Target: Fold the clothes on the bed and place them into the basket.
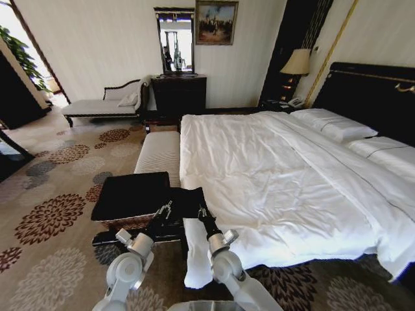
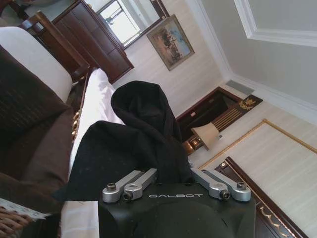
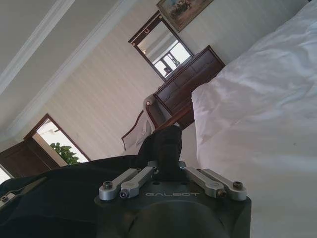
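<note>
Fingers of both grippers pinch the black T-shirt (image 1: 185, 202), the left gripper (image 1: 165, 210) and right gripper (image 1: 204, 212) side by side. From the left wrist, the cloth bunches upward in a dark fold; the head view shows it held up between the basket (image 1: 130, 197) and the bed (image 1: 272, 181) corner, both arms reaching forward.
</note>
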Robot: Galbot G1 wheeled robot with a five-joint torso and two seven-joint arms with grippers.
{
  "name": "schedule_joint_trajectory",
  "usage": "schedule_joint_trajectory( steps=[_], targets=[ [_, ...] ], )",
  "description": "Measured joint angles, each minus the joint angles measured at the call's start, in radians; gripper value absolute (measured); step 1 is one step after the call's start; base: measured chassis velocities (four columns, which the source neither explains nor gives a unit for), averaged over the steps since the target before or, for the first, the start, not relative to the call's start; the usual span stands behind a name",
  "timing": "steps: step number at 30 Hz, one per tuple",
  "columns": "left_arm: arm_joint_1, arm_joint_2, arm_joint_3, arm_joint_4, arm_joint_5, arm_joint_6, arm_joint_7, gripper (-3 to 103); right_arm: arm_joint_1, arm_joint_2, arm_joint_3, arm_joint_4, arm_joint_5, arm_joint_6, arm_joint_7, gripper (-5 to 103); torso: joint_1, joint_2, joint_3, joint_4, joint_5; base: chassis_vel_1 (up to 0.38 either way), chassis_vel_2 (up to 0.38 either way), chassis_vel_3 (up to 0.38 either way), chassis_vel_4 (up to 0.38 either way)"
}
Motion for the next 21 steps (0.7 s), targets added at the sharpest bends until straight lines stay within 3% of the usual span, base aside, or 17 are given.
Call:
schedule_joint_trajectory(
  steps=[11,21],
  targets=[
    [-0.005,-0.005,-0.003,0.014,0.003,-0.005,0.005,10,-0.002,0.003,0.0,-0.003,0.009,0.004,-0.005,9,0.0,0.0,0.0,0.0001,-0.0005,0.226,0.226,-0.227,-0.224],
    [-0.006,-0.011,0.004,0.033,0.017,-0.013,0.014,10,0.0,0.007,-0.001,-0.016,0.018,0.008,-0.005,9,0.0,0.0,0.0,-0.0001,0.0,0.056,0.091,-0.049,-0.102]
  ],
)
